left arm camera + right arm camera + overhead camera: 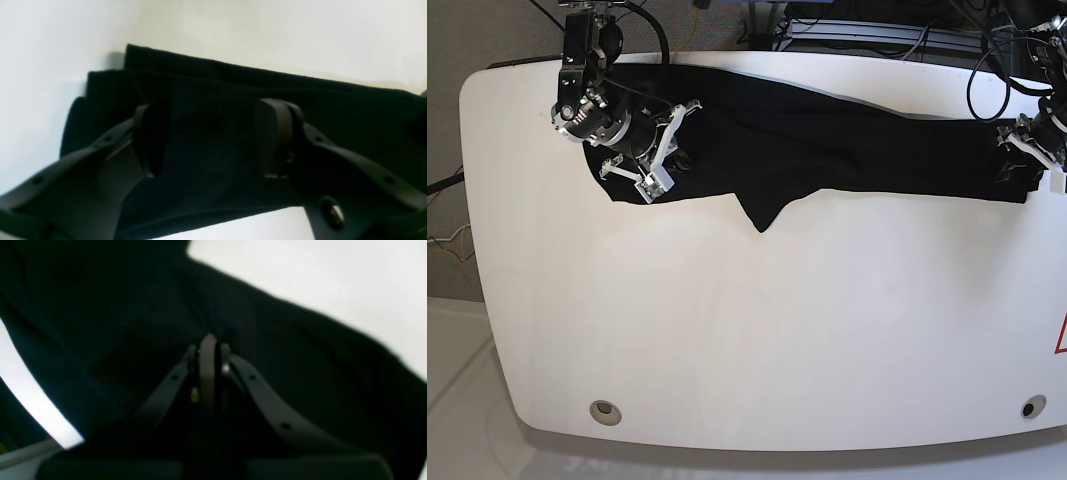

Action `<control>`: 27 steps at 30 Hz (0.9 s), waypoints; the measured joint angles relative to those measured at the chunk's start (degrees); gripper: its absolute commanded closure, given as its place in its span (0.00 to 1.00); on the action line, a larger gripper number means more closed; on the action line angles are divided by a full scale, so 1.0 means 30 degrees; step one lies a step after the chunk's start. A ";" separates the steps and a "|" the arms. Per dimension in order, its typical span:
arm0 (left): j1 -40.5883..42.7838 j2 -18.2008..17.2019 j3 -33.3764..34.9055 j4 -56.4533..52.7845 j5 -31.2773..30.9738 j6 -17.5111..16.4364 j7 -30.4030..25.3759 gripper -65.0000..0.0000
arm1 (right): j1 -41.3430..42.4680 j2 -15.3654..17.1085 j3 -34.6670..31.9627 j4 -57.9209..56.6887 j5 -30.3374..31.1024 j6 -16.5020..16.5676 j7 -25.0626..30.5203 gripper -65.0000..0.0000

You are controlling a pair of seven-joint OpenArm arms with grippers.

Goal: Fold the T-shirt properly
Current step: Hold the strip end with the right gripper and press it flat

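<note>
Both hands are raised at the T-shirt point(847, 150) on the surface point(757, 340). Left hand point(213, 136) is gaping over cloth; right hand point(208, 350) is pinching cloth tight.

We see a white bench point(747, 330) with rounded corners and two small round fittings near its front edge, one at the left point(605, 410) and one at the right point(1028, 408). A red mark point(1061, 336) sits at its right edge.

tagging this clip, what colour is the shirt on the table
Plain black shirt, with no print visible here; the base view shows it best, against the white table.
</note>
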 measured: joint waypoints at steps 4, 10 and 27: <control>-0.0044 0.0007 0.0029 0.0015 0.0109 0.0007 -0.0058 0.44 | 0.0204 0.0109 -0.0015 -0.1115 0.0233 0.0036 0.0291 0.99; -0.0255 -0.0160 0.0357 -0.0219 0.0321 0.0131 -0.0539 0.44 | 0.0962 0.1188 -0.0721 -0.2936 0.2404 0.0044 0.0226 0.99; -0.0984 -0.0342 0.1479 -0.2506 0.0801 0.0270 -0.1785 0.44 | 0.1239 0.1282 -0.1078 -0.3424 0.2900 0.0051 0.0153 0.99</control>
